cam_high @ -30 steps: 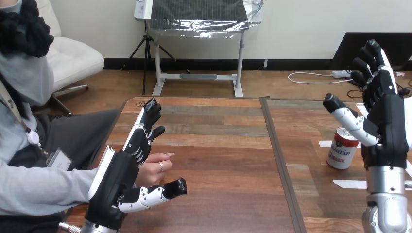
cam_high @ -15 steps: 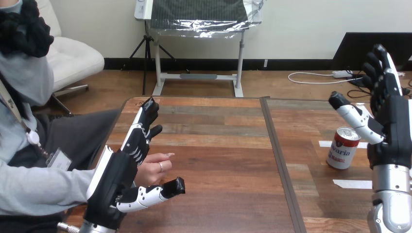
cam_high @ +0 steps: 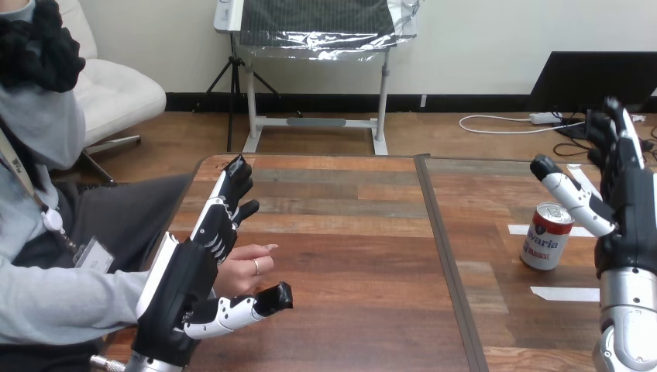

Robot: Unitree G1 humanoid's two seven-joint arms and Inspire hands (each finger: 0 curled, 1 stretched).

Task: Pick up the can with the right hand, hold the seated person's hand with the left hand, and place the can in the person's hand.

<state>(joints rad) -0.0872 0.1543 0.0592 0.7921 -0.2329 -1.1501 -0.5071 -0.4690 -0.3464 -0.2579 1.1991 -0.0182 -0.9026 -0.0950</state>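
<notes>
Red lettering crosses the white band of the can [cam_high: 545, 246]; only part shows.

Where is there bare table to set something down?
Widest free patch: between the person's hand and the table's centre seam. Also bare between the seam and the can. Crowded: left edge, with the left hand; right edge, with can, tape strips and right hand.

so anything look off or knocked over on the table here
Nothing stands out. The can stands upright on the table, with the open right hand raised beside it. The person's hand lies between the fingers and thumb of the open left hand, which are not curled round it.
</notes>
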